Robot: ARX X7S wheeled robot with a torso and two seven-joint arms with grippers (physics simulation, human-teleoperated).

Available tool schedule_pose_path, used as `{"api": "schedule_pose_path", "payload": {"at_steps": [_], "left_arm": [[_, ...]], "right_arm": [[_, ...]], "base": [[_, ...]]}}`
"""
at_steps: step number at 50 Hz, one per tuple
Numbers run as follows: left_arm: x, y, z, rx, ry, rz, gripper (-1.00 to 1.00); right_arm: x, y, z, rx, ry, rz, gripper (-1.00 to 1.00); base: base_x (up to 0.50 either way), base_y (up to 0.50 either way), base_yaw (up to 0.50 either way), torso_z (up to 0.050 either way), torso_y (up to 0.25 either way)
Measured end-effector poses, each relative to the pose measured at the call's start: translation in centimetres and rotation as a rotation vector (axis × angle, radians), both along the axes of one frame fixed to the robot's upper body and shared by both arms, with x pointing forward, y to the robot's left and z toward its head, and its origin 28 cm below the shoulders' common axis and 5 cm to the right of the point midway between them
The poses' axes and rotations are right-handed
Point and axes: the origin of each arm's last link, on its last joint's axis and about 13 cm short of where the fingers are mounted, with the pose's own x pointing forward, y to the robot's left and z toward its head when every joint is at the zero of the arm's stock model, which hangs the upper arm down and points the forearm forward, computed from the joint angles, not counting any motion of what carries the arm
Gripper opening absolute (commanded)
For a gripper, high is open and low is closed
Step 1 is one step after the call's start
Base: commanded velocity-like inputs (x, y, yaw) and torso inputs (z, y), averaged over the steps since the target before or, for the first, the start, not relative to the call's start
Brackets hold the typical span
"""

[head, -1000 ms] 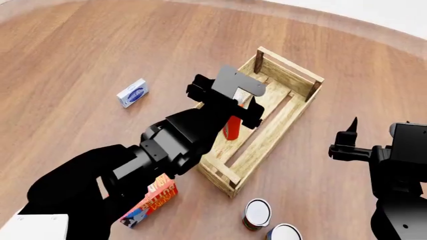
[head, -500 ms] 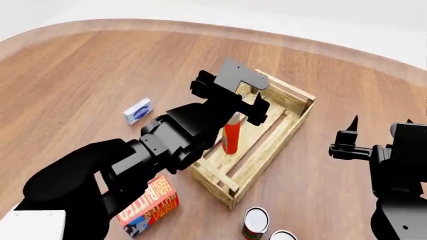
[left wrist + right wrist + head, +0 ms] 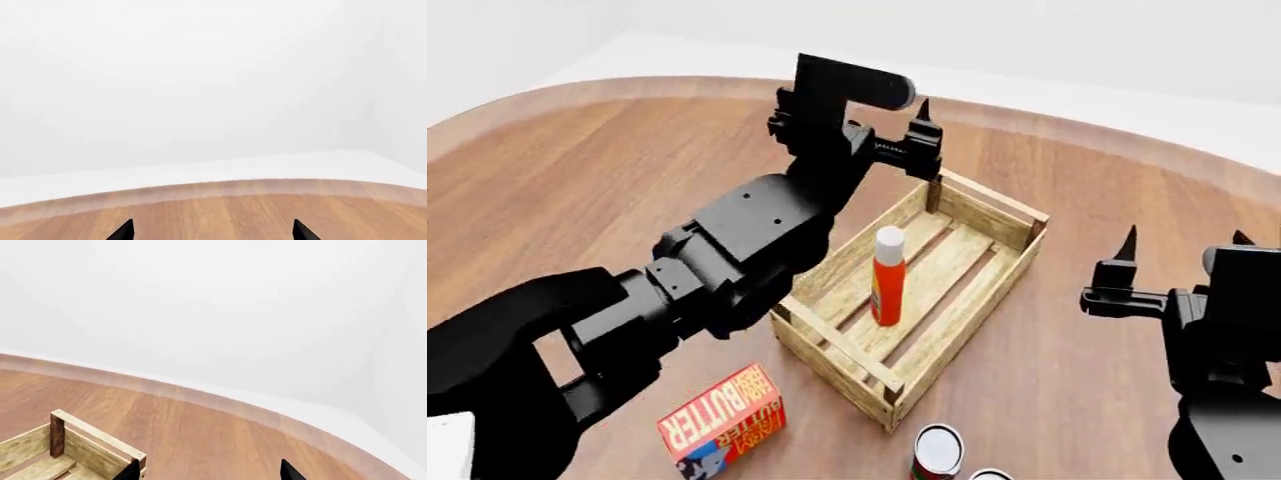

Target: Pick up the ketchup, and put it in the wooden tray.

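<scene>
Left hand (image 3: 888,125): its fingers are apart and hold nothing; it hangs high over the far end of the wooden tray (image 3: 827,335).
Ketchup (image 3: 888,275): below the left hand and nearer the robot, standing upright inside the tray on the slats.
Job: looks done.
Doing it well: I would lift the left hand straight up and away, so nothing tips the bottle.
Right hand (image 3: 1181,240): fingers apart, nothing in it, off beside the tray over the bare surface (image 3: 587,170).

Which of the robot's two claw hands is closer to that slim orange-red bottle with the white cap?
Left. Its end effector hangs above the crate's far end, behind the slim orange-red white-capped bottle; the right end effector sits farther away, beyond the crate's side.
</scene>
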Motion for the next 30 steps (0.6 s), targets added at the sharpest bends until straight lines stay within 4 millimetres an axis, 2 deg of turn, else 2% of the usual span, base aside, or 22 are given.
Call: {"api": "schedule_pose_path", "payload": {"at_steps": [8,18,30], "left_arm": [[-2.2,3.2,-1.0,-0.097,-0.036,0.066,1.00],[-5.8,7.5,-4.0,-0.168,-0.006,0.192,1.00],[-9.1,11.1,-6.8,-0.192,0.013,0.342,1.00]], "right_arm": [[-0.4,1.1,0.3,-0.012,-0.020,0.041,1.00],[-2.4,2.8,0.2,-0.019,-0.059,0.139,1.00],[-1.3,5.5,-0.4,-0.022,-0.066,0.247,1.00]], "base": [[0.00,0.00,0.00,-0.002,0.007],[0.00,0.00,0.00,0.000,0.000],[0.00,0.00,0.00,0.000,0.000]]}}
